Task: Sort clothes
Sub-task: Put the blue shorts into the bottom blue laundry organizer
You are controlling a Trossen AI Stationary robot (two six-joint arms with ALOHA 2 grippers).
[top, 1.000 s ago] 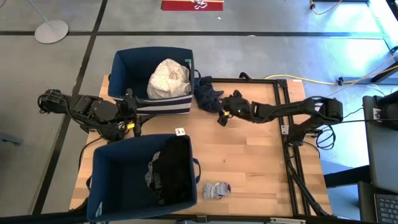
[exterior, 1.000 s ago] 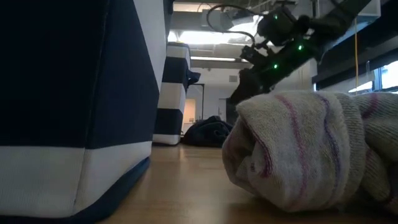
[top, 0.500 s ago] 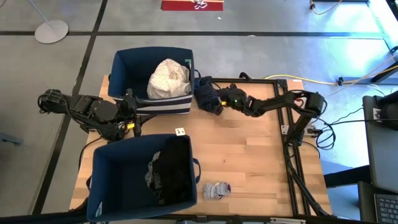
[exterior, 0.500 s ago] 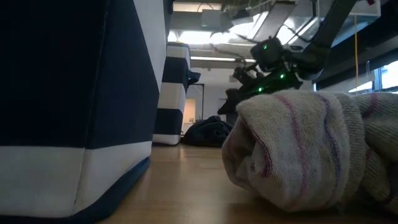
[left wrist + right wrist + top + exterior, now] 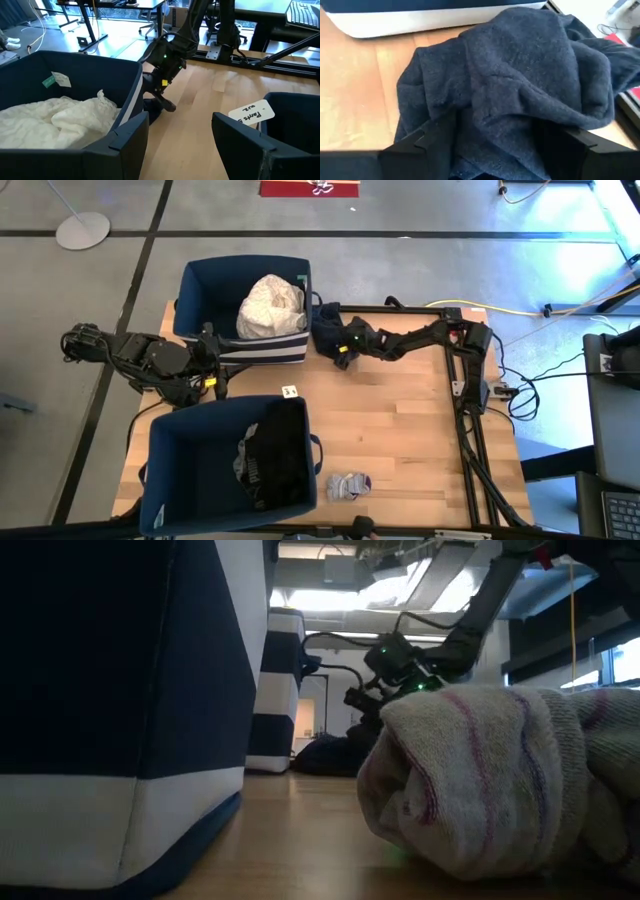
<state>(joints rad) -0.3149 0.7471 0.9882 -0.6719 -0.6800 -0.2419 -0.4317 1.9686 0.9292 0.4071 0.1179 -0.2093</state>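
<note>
Spread wide, my right gripper point(image 5: 480, 145) straddles the navy garment point(image 5: 515, 85) in its wrist view; soft and floppy, I'd pinch a raised fold. From above, it lies beside the striped bin point(image 5: 245, 315). My left gripper point(image 5: 180, 132) idles parted by that bin, cream clothes point(image 5: 60, 120) inside.

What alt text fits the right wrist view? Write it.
A crumpled navy fabric garment fills the frame, lying on the light wooden table beside a navy-and-white fabric bin, with the right gripper open over its near edge.
</note>
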